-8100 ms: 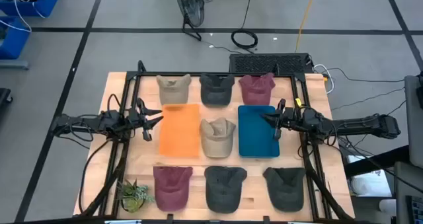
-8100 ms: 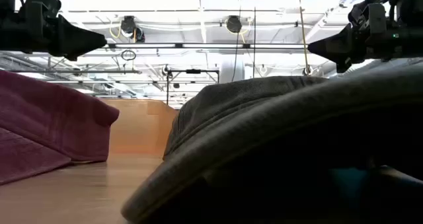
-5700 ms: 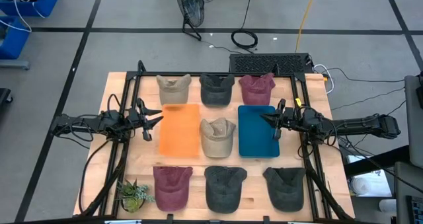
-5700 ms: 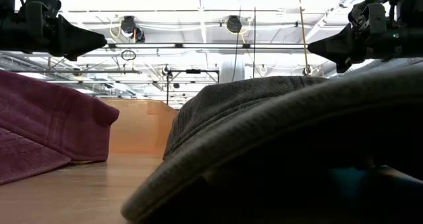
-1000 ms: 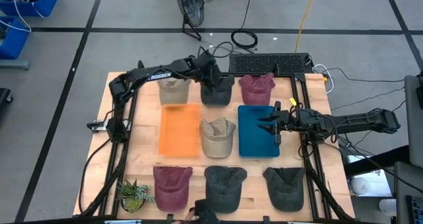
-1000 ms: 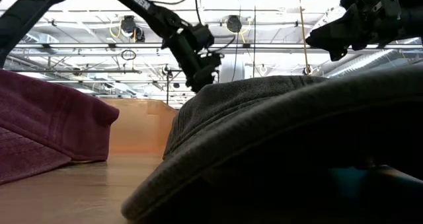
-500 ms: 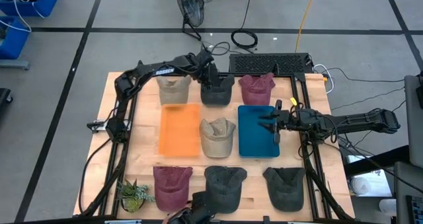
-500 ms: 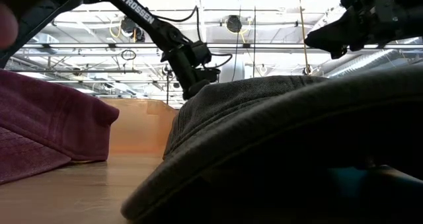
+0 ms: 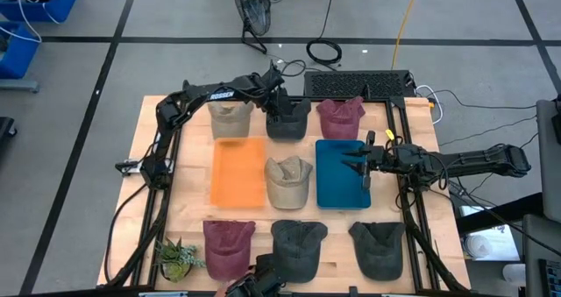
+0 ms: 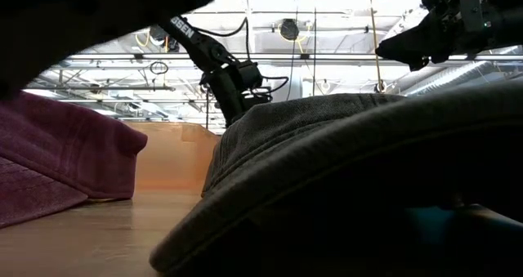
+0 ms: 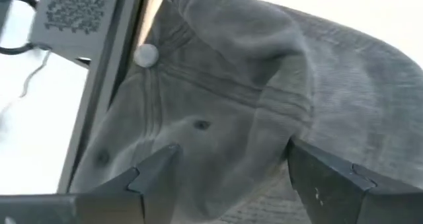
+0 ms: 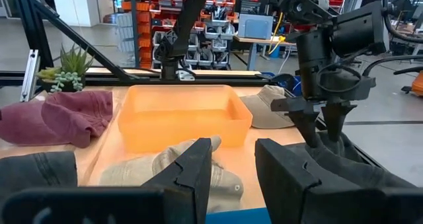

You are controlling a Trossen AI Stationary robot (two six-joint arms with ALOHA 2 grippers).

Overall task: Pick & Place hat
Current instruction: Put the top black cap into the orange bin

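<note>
Seven hats are lying on the table point(image 9: 188, 231), three along the far edge, three along the near edge and one tan hat point(image 9: 288, 182) in the middle between an orange bin point(image 9: 238, 171) and a blue bin point(image 9: 341, 173). The left gripper point(image 9: 279, 115) is reaching across to the dark grey hat point(image 9: 288, 120) in the middle of the far row, with its fingers point(image 11: 153, 174) standing wide apart on either side of the hat's crown; in the left wrist view the grey cloth is filling the space between them, and I cannot tell whether the fingers are touching it, while nothing is clamped yet. A beige hat point(image 9: 230, 117) is lying just beside it toward the far left corner, and a maroon hat point(image 9: 340, 117) is lying on its other side. The right gripper point(image 9: 353, 166) is hanging over the blue bin, its fingers point(image 12: 192, 171) partly open with a gap between them and holding nothing. Along the near edge, a second maroon hat point(image 9: 229, 248), a charcoal hat point(image 9: 297, 247) and another dark hat point(image 9: 379, 249) are lying in a row, with a small potted plant point(image 9: 178, 259) sitting at the near left corner. At the near edge, a dark blurred shape is intruding between those hats, and I cannot tell what it is.
</note>
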